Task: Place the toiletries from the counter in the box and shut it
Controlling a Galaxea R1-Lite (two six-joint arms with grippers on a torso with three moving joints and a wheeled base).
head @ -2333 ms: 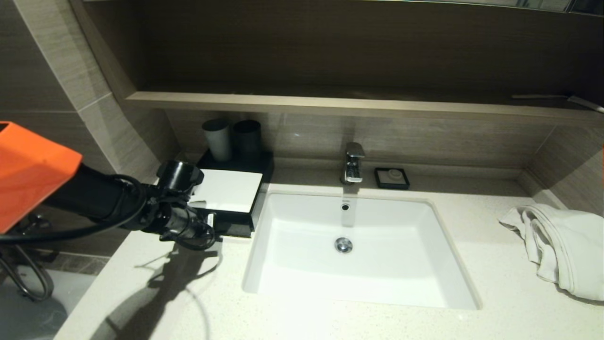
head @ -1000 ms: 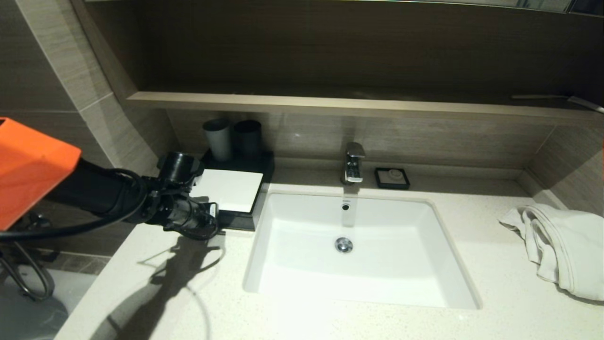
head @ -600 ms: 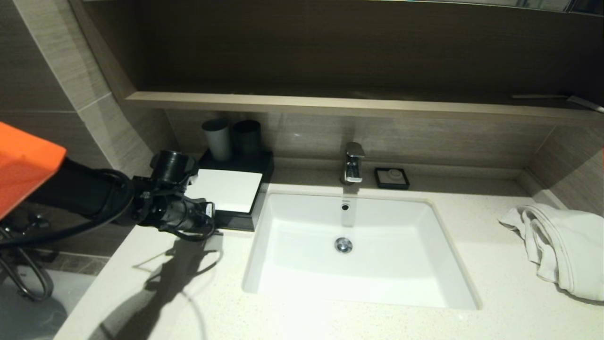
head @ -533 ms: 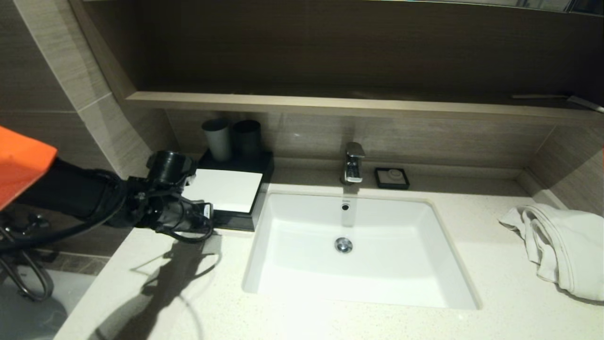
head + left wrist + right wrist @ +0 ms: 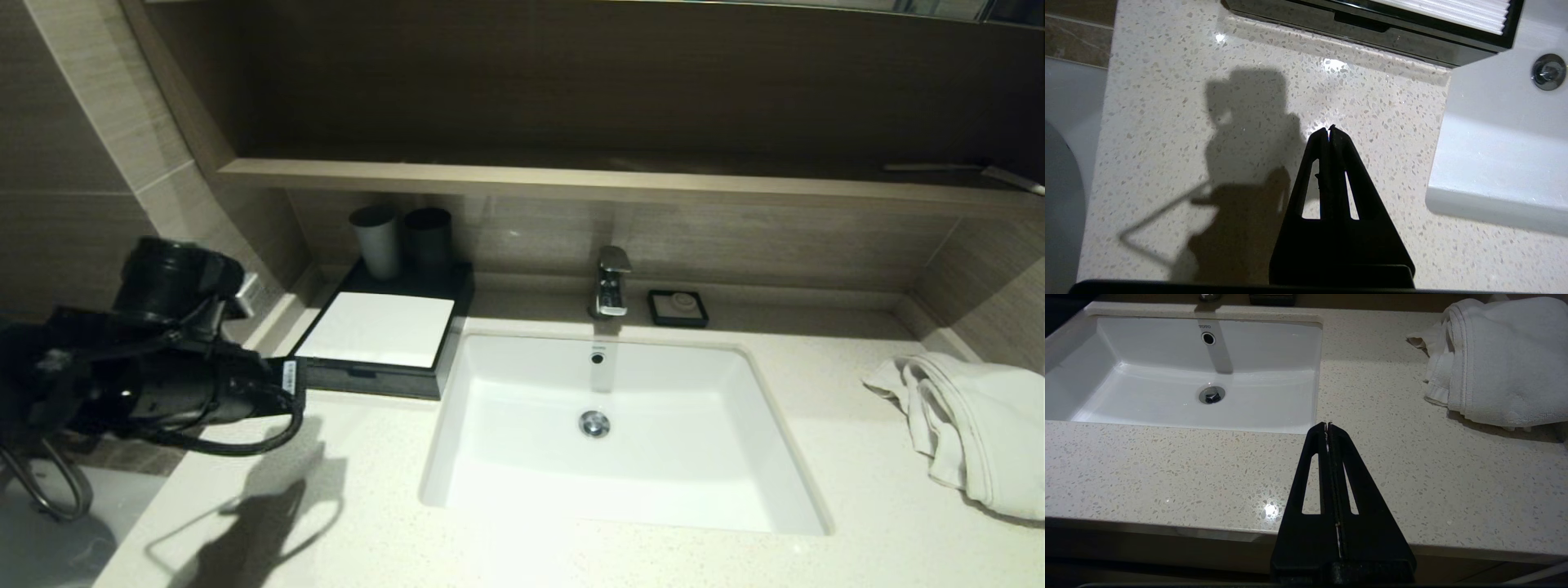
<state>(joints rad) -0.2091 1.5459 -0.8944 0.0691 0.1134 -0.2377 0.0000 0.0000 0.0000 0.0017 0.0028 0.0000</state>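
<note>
box (image 5: 380,331): sits on the counter (image 5: 522,563) just left of the sink (image 5: 775,506); its front drawer is flush, with the pull showing bare in the left wrist view.
toiletries: none visible on the stone around the box; I judge they are inside.
change: a second ago the left arm was pressed up against the box front; now it has drawn back to the left and clear of it.
left gripper (image 5: 1329,130): fingers clenched together on nothing, hovering over bare stone in front of the box.
meaning: the closing push looks done, so the task is probably finished.
right gripper (image 5: 1327,425): fingers pressed together and empty, parked right of the box, off the counter's front edge.
towel (image 5: 971,425): far right of the box, beyond the sink.
</note>
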